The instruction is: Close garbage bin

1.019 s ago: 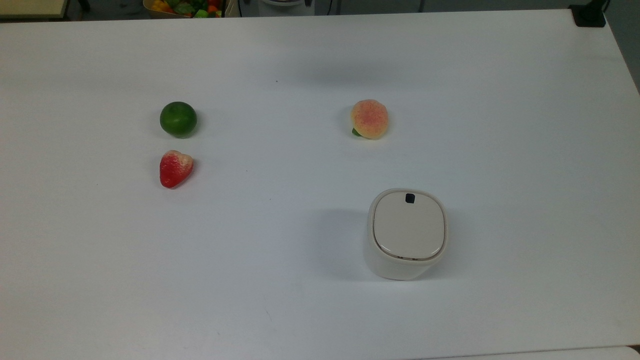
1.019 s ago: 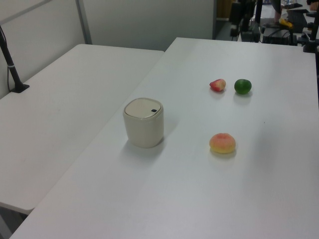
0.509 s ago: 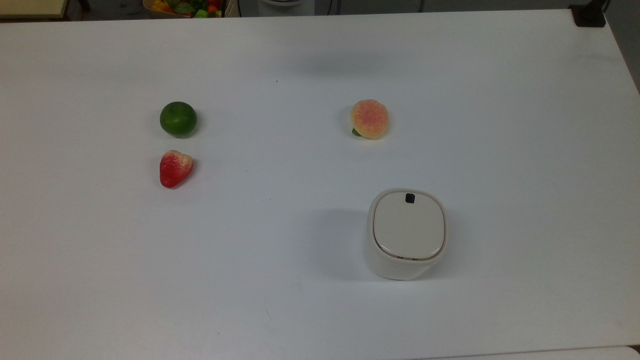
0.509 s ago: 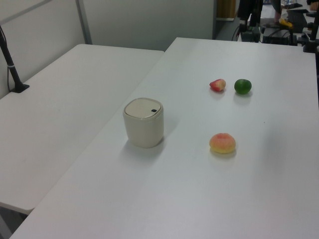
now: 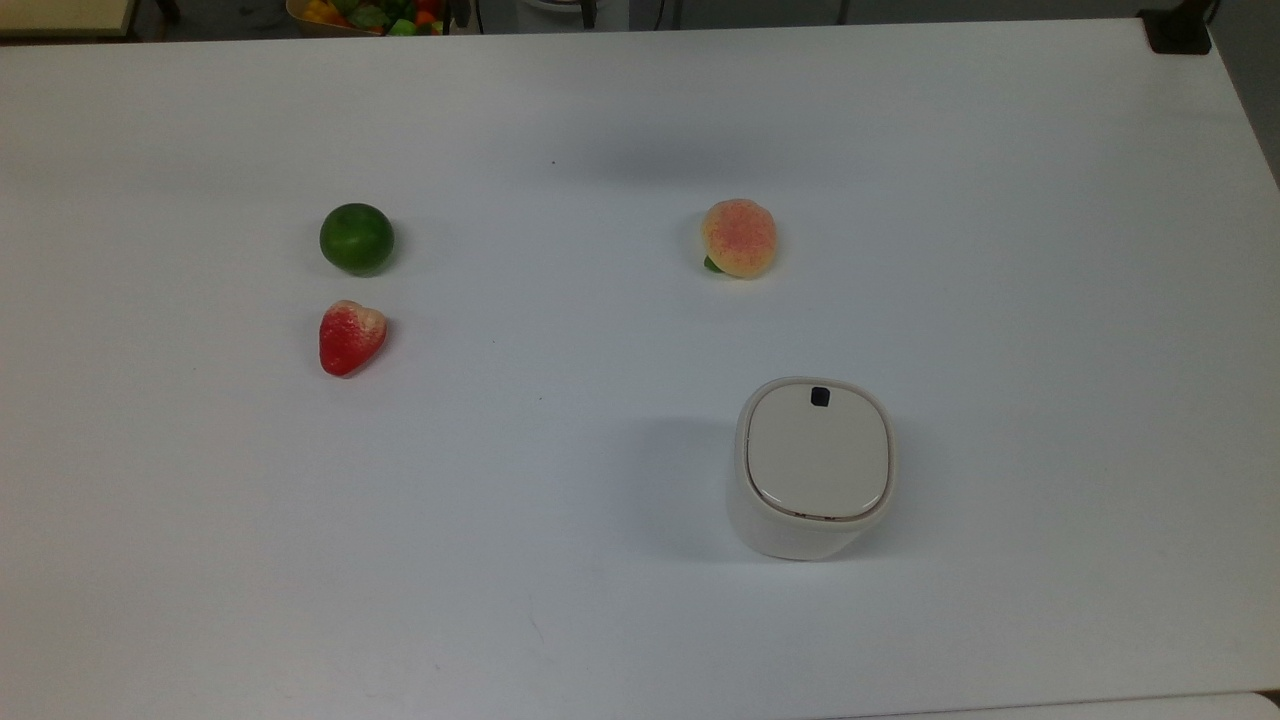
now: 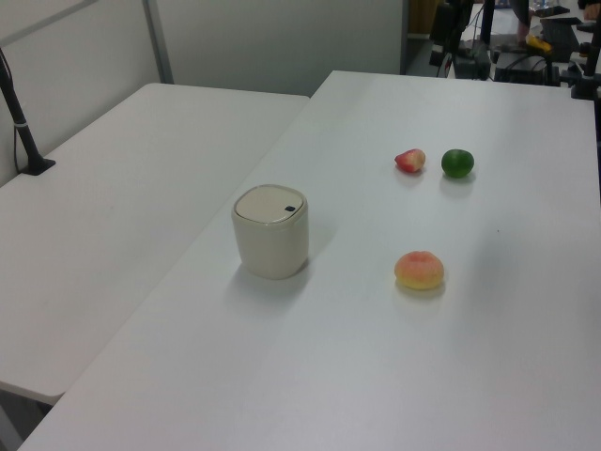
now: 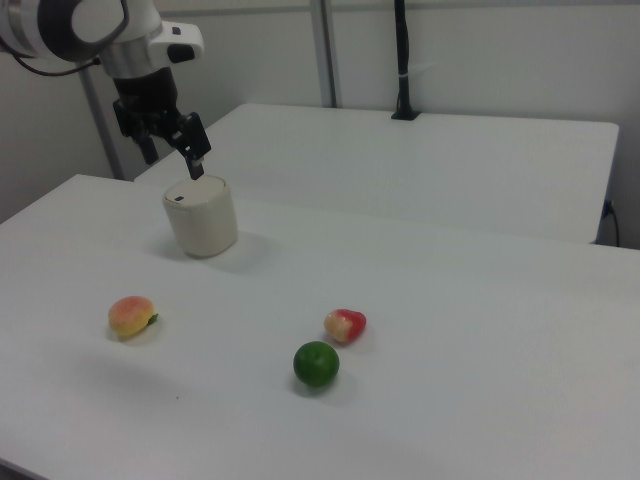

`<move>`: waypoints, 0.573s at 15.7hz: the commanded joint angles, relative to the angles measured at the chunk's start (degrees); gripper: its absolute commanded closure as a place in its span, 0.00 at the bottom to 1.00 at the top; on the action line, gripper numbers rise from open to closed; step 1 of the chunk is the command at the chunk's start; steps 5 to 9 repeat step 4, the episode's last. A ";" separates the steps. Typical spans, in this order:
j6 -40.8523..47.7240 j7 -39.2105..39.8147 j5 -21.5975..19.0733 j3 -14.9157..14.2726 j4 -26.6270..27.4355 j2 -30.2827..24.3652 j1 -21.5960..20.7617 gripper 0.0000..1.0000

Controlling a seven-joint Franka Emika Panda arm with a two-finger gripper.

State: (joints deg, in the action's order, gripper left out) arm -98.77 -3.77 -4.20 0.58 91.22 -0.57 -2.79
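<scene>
The garbage bin stands upright on the white desk, in the near right part of the top view. Its flat lid lies level and seated in the rim, so the bin reads as closed; a small black mark sits near the lid's far edge. In the left view the garbage bin stands near the desk's left edge, and in the right view the garbage bin stands in the far left part. A peach lies beyond the bin in the top view, well apart from it. A green lime and a strawberry lie on the top view's left, near each other but not touching, with the strawberry nearer. In the right view the arm reaches in from the upper left, and the claw appears above the bin and clear of the lid, tilted. Its fingers stand apart and grasp nothing. A second white desk adjoins on the left view's left.
</scene>
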 commanded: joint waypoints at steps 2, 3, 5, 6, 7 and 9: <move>-1.34 1.31 0.77 -1.46 1.85 -1.18 -1.69 0.00; -1.34 1.31 0.77 -1.46 1.85 -1.18 -1.78 0.00; -1.25 1.05 0.77 -1.46 1.85 -1.18 -1.87 0.00; -1.25 1.05 0.77 -1.46 1.85 -1.18 -1.87 0.00; -1.25 1.05 0.77 -1.46 1.85 -1.18 -1.87 0.00; -1.25 1.05 0.77 -1.46 1.85 -1.18 -1.87 0.00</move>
